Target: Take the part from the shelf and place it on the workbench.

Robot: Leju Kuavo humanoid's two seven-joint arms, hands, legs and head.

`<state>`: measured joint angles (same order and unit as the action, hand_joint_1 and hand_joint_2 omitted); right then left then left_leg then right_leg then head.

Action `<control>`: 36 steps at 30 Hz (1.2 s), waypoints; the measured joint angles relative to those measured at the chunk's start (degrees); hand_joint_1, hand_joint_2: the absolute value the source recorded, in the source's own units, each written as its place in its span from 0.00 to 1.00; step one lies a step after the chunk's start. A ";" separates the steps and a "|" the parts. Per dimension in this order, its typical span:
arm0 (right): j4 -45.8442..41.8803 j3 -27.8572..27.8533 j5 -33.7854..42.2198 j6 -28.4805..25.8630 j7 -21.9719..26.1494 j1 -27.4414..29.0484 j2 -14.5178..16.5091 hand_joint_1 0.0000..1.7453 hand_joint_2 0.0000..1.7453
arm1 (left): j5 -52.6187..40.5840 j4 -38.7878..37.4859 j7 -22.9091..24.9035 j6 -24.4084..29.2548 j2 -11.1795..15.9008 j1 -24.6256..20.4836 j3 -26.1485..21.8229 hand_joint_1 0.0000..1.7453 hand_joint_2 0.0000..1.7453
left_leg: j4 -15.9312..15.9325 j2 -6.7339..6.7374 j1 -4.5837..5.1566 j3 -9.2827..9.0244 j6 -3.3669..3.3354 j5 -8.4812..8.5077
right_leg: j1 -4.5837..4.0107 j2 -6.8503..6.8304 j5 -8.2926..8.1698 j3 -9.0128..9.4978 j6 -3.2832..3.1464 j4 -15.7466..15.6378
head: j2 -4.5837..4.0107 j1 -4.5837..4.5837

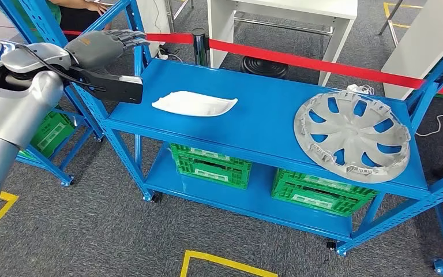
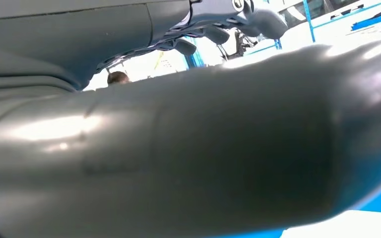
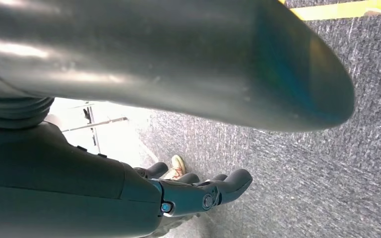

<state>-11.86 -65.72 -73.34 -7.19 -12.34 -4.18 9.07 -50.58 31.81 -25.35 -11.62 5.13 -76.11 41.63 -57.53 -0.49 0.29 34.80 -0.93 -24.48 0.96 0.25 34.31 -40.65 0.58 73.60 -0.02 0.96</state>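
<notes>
**Left hand raised at the shelf corner, part not yet touched**

From the head view you see the left hand [image 1: 107,46] at ten o'clock, lifted beside the upright post of the blue shelf [image 1: 265,124], fingers stretched out and holding nothing. The white part [image 1: 195,104] lies flat on the shelf's top deck, at about eleven o'clock, near the hand but apart from it. A grey wheel cover [image 1: 352,135] rests on the same deck at three o'clock, well apart from the part. Green crates [image 1: 210,164] sit on the lower deck. A red barrier tape [image 1: 323,62] runs behind. Your right hand [image 3: 198,193] hangs over grey carpet, fingers extended and empty.
</notes>
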 joint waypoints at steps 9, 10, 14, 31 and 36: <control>0.06 0.00 0.51 1.07 0.82 0.12 -0.05 0.00 0.00 | 2.63 3.01 -4.78 1.82 1.08 5.01 -2.45 0.00 0.00 | -2.04 -1.56 -0.28 -0.39 2.56 -2.61 | 0.73 0.74 -7.93 3.62 -0.57 -12.30 | -0.01 -0.24; 0.06 0.00 0.62 0.92 0.81 0.08 -0.05 0.00 0.00 | 2.72 3.66 -4.97 1.53 1.28 5.54 -2.68 0.00 0.00 | -2.24 -1.57 -0.31 -0.33 2.81 -2.84 | 0.73 0.40 -7.86 3.82 -0.97 -12.41 | -0.01 -0.21; 0.06 0.00 0.66 0.54 0.82 0.01 -0.04 0.00 0.00 | 2.97 5.97 -5.32 0.41 1.88 7.23 -3.42 0.00 0.00 | -12.16 -0.28 -0.44 4.59 3.64 -7.35 | 0.67 -1.24 -7.43 4.75 -2.18 -12.79 | 0.00 0.21; 0.06 -0.34 1.89 0.58 1.01 -0.51 0.18 0.00 0.00 | 1.96 8.28 -5.44 -0.29 0.78 9.17 -3.81 0.00 0.00 | -0.77 2.03 0.91 -0.07 0.77 -0.34 | -0.23 -5.04 -6.38 7.51 -2.02 -14.67 | -0.01 0.12; 0.06 -0.60 2.34 0.63 0.98 -0.64 0.18 0.00 0.00 | 1.95 7.92 -5.43 -0.29 0.38 9.17 -3.81 0.00 0.00 | -0.84 2.14 0.98 -0.01 0.53 -0.49 | -0.14 -4.92 -6.61 7.61 -1.11 -15.00 | 0.00 0.13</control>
<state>-11.80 -66.32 -71.00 -6.56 -11.36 -4.82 9.25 -48.63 39.74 -30.77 -11.91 5.51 -66.95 37.82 -58.37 1.66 1.27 34.79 -0.40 -24.97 0.82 -4.67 27.70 -33.04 -0.53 58.59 -0.02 1.08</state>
